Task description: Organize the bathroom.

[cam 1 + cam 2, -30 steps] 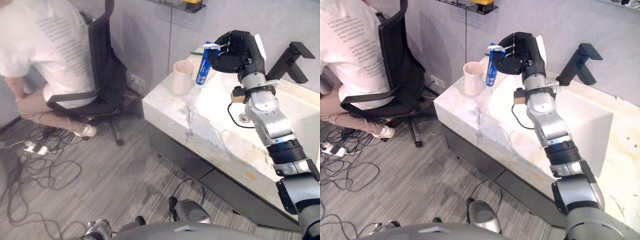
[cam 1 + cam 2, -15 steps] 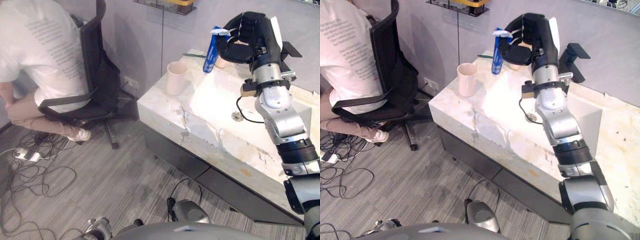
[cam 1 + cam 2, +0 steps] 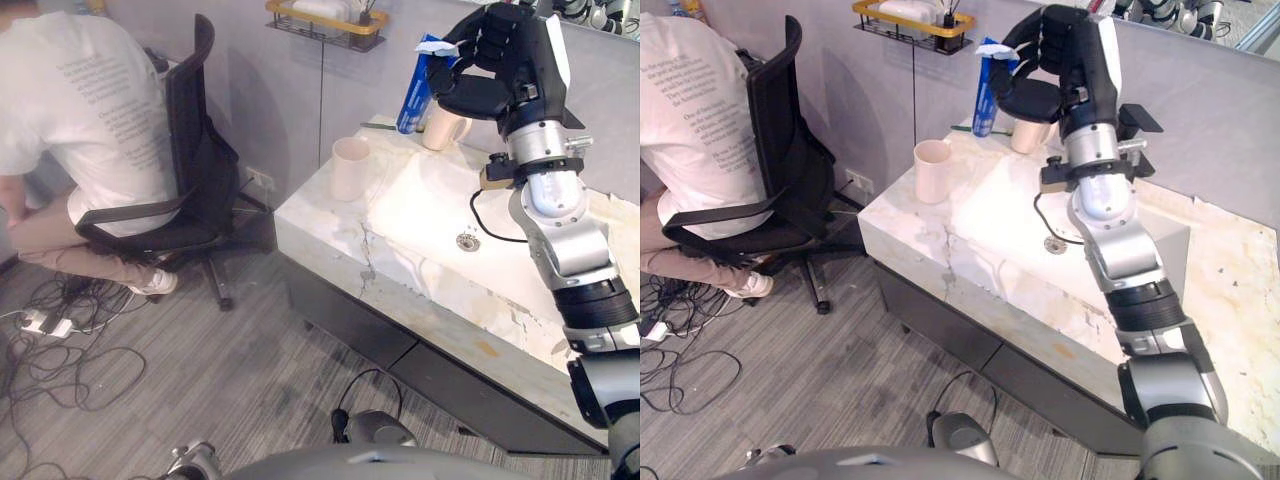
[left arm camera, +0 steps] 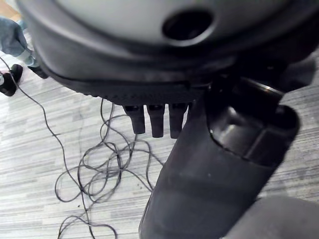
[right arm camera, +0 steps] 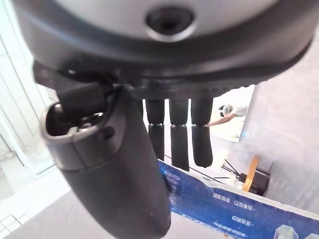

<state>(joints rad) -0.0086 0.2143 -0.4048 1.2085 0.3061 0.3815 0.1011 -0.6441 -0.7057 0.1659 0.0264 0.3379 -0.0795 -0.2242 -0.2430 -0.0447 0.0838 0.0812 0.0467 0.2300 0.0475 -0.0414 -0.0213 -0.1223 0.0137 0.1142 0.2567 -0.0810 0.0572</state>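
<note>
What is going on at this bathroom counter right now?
The robot's right hand is raised above the back of the marble counter, its fingers curled around a blue tube held roughly upright. Two pale cups stand on the counter: one near its left end, another at the back beneath the hand. A yellow shelf hangs on the wall behind. The left hand hangs low over the floor. A person sits in an office chair nearby, facing away.

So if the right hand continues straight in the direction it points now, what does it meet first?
Probably the grey wall just right of the yellow wire shelf. The right hand, curled on the blue tube, points that way with nothing between, though depth is unclear.
</note>
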